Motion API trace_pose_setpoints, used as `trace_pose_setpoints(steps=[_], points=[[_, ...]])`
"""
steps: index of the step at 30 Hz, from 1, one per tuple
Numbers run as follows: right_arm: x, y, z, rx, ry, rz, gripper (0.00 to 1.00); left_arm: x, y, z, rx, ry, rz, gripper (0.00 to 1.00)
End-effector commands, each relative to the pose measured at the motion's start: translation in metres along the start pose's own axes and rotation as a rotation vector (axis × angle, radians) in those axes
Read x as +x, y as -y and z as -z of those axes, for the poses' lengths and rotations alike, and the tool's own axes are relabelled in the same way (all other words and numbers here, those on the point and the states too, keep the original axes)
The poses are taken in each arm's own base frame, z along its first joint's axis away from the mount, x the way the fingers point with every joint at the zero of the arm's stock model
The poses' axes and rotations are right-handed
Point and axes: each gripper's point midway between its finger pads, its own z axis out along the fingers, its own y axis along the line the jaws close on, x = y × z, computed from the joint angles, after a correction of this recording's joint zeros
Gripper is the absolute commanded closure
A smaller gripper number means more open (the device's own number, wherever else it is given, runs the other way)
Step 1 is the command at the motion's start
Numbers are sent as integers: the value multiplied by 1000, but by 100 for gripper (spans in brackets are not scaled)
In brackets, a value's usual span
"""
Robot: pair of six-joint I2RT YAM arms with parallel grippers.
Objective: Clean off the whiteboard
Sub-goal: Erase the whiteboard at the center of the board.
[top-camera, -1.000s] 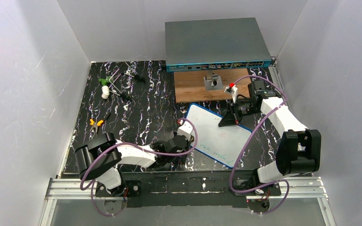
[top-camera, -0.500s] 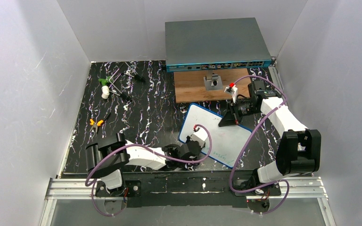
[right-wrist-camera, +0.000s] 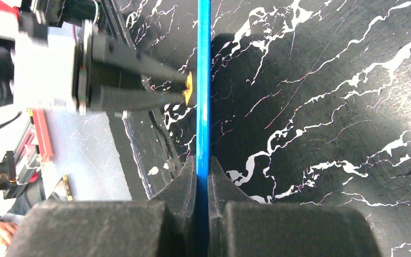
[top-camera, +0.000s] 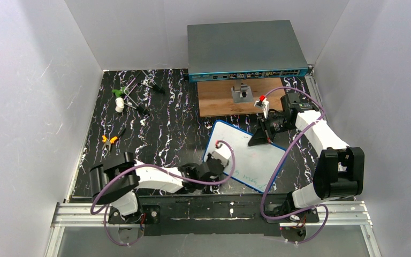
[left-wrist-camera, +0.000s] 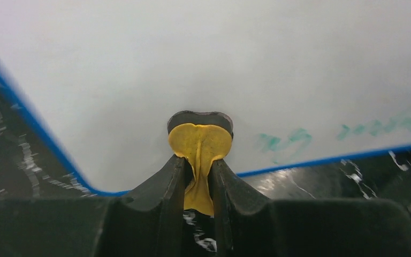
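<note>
The whiteboard (top-camera: 249, 152) is held skewed and tilted over the black marbled table, its far edge raised, white with a blue rim. Green writing (left-wrist-camera: 283, 140) remains along its near edge. My left gripper (top-camera: 220, 165) is shut on a yellow eraser pad (left-wrist-camera: 199, 140) with a dark face, pressed on the board near its near-left corner. In the left wrist view the gripper (left-wrist-camera: 199, 160) pinches the pad between both fingers. My right gripper (top-camera: 260, 136) is shut on the board's far edge; in the right wrist view the gripper (right-wrist-camera: 203, 163) clamps the blue rim (right-wrist-camera: 203, 80). The left gripper (right-wrist-camera: 139, 80) shows there too.
A large grey box with ports (top-camera: 246, 48) stands at the back. A wooden board (top-camera: 219, 101) in front of it carries a small metal part (top-camera: 241, 93). Orange-handled pliers (top-camera: 108, 139) and small tools (top-camera: 131, 91) lie at the left. White walls enclose the table.
My left gripper moved right from the board's left edge onto the board, then drew back a little toward the near-left corner. The board shifted slightly. The right gripper kept its hold.
</note>
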Motion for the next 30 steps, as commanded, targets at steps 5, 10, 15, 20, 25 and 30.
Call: trace_pose_setpoints(steps=[5,10,15,20,25,30], points=[[-8,-24,0,-95,38,-21,99,11,85,-8,236,-29,-193,100],[-8,-25,0,-97,39,-21,99,6,42,-4,52,-4,-110,100],[-7,-25,1,-96,40,-21,99,3,-4,4,-45,8,77,100],[-7,-24,1,-93,40,-22,99,13,1,1,-1,-43,52,100],[-7,-24,1,-92,39,-23,99,14,61,-3,176,-53,-181,100],[-8,-24,1,-95,41,-21,99,21,88,-8,233,-70,-264,100]])
